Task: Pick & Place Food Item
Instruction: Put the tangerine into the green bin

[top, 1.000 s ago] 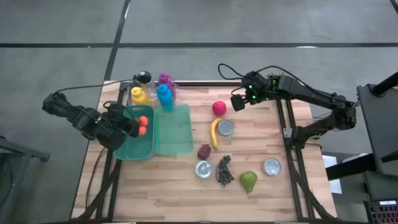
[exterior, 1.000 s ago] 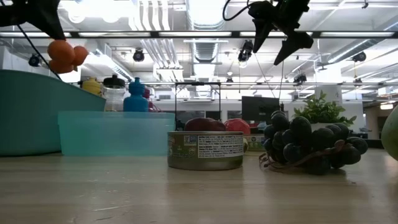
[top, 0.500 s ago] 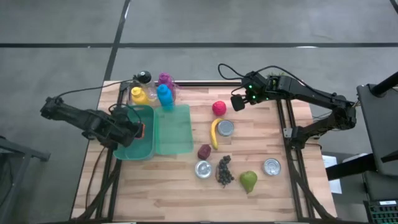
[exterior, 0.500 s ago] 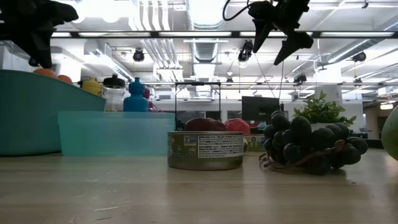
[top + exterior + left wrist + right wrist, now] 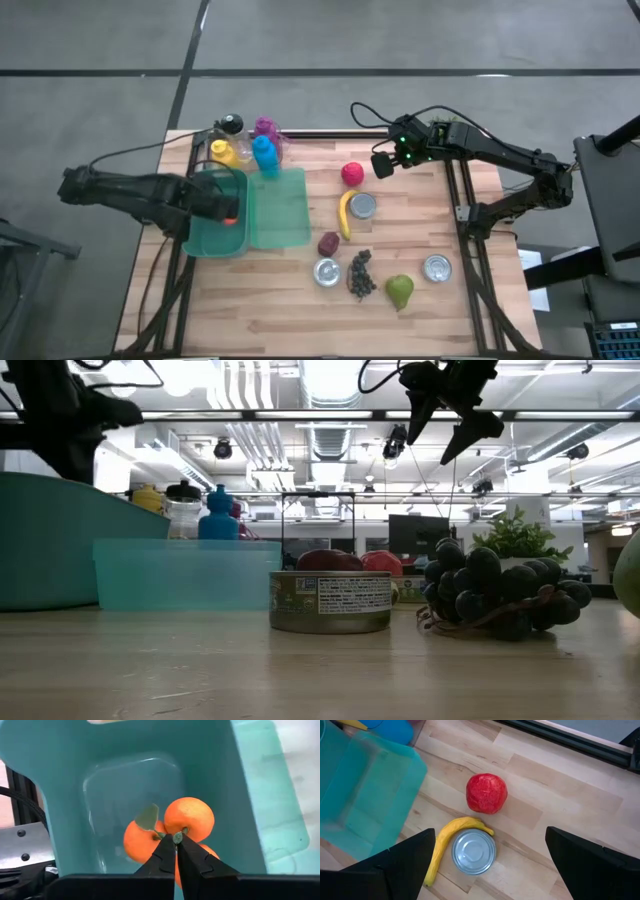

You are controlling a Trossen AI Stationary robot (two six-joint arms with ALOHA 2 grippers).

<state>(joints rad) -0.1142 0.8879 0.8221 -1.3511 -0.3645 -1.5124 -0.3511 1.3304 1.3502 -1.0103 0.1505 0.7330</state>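
Left wrist view: the left hand point(image 5: 175, 851) is reaching down into the teal bin point(image 5: 60, 765), pinching the oranges point(image 5: 189, 818) by their stem. Right hand point(image 5: 381, 165) is hovering wide open, holding nothing, above the bench point(image 5: 300, 310).

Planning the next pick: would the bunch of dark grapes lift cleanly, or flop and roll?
The grapes look like a loose cluster on thin stems, so they would probably sag if gripped. Single berries look round and smooth, maybe slippery. Lying spread out beside the small can, the bunch seems unlikely to roll.

On the wooden tabletop point(image 5: 420, 320) sit three tin cans point(image 5: 362, 206), a banana point(image 5: 344, 215), a red fruit point(image 5: 351, 173), dark grapes point(image 5: 361, 274), a pear point(image 5: 400, 291) and coloured bottles point(image 5: 264, 154).
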